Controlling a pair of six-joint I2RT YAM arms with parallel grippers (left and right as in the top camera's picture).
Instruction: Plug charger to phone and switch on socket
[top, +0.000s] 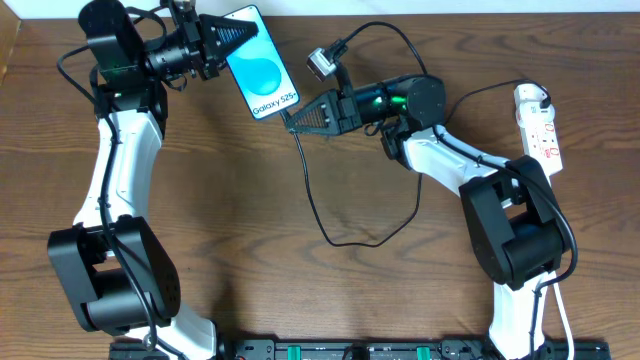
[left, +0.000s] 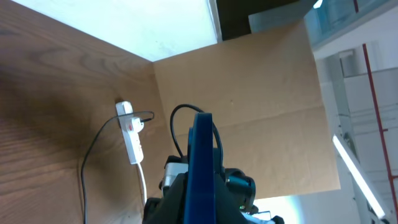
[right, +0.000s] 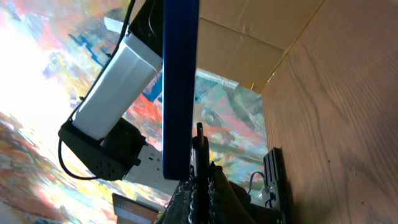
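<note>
Near the worktop's far edge our left gripper (top: 238, 36) clamps the phone (top: 265, 75) — rigid, slick glass, we judge, best held by its frame — while the right gripper (top: 296, 119) pinches the limp charger (top: 322, 228) behind its stiff tip, at the phone's lower end.

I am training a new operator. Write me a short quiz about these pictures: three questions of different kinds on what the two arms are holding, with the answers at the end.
1. True or false: the phone lies flat on the table and no gripper touches it.
2. What is the right gripper shut on?
A) the phone
B) the charger, near its connector tip
C) nothing
3. Short answer: which gripper holds the phone by its upper end in the overhead view?

Key
1. False.
2. B.
3. The left gripper.
</note>
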